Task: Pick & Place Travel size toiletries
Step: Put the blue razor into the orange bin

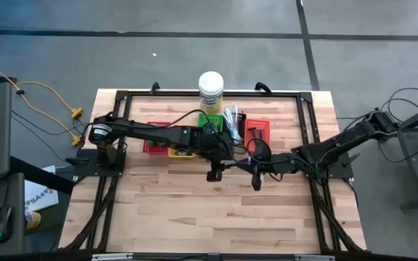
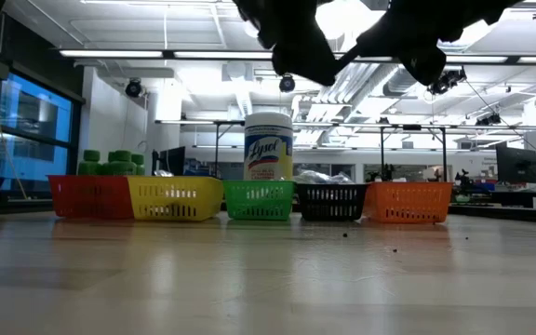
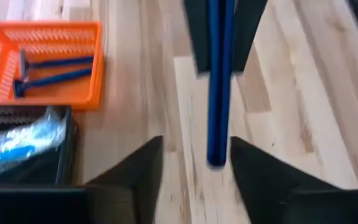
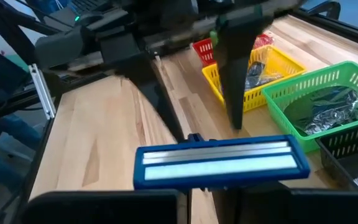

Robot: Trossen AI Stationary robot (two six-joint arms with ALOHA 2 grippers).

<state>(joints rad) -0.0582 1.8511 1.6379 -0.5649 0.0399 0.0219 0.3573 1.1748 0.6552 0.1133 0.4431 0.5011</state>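
Nearest, at the centre of the high view, a handover is under way above the bare boards. A razor (image 3: 219, 93) is seen in mid-frame of the left wrist view, with its blue handle hanging between the fingers of the left gripper (image 3: 196, 142). Those fingers are spread apart and the handle is not pinched by them. At the top of that frame the handle is clamped by the right gripper (image 1: 256, 180), and the razor's head fills the lower middle of the right wrist view.

So this piece is judged picked but not yet placed.

Further back a row of trays is already stocked. Two razors (image 3: 51, 70) are seen in the orange tray (image 3: 95, 62) at upper left of the left wrist view, and sleeved sticks (image 3: 17, 140) in the black tray (image 3: 67, 149). Shiny bundles (image 4: 328, 112) are held in the green tray (image 4: 328, 74) at right of the right wrist view, and grey pieces (image 4: 257, 74) in the yellow tray (image 4: 291, 62). Green pots (image 2: 110, 163) are piled in the red tray (image 2: 91, 195) at left of the low view.

No other loose item can be made out on the boards, so the job is judged nearly finished.

Farthest back, the jar (image 2: 268, 144) is left standing.
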